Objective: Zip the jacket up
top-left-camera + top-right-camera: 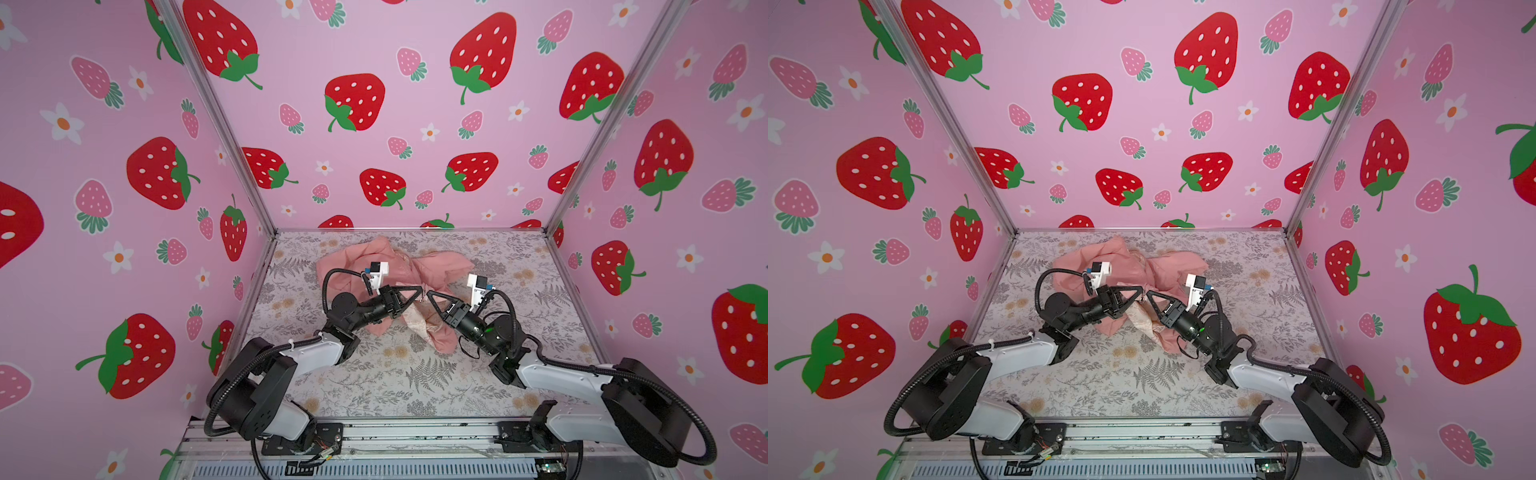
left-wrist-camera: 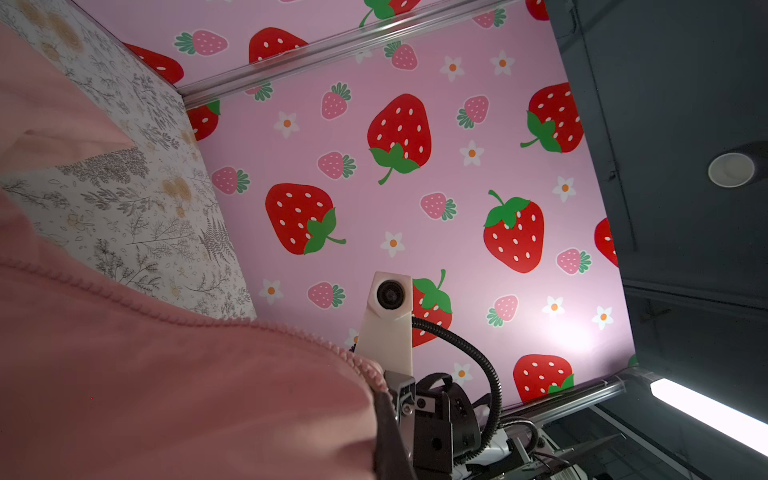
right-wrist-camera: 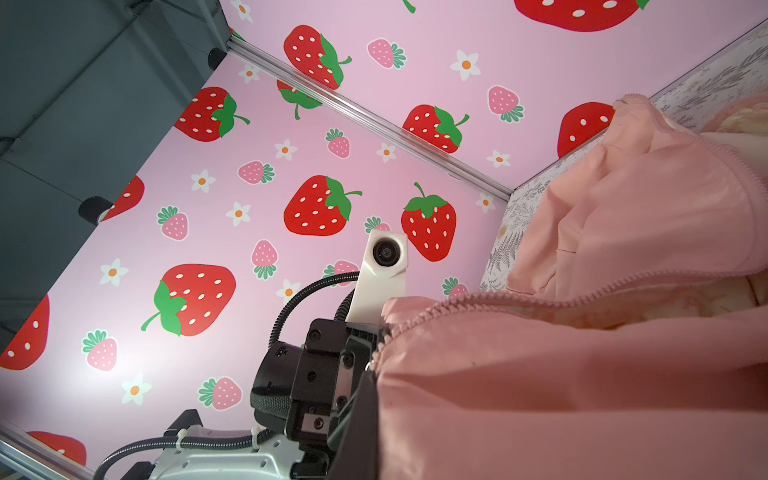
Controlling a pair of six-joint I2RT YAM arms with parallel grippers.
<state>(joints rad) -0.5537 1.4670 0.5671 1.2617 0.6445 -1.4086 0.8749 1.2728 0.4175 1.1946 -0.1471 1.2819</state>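
Jacket (image 1: 440, 266) is lying crumpled and unzipped toward the back of the floral table (image 1: 374, 386). Left gripper (image 1: 419, 290) and right gripper (image 1: 431, 296) are sitting tip to tip at its middle, each pinching tight on a zip edge.

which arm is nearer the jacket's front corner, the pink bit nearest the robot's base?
Right. The right arm lies right beside that corner of the jacket; the left arm crosses the jacket's opposite edge, farther off.

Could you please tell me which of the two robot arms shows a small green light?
The right arm: a green light glows on its black end section, whereas the left arm shows no such light.
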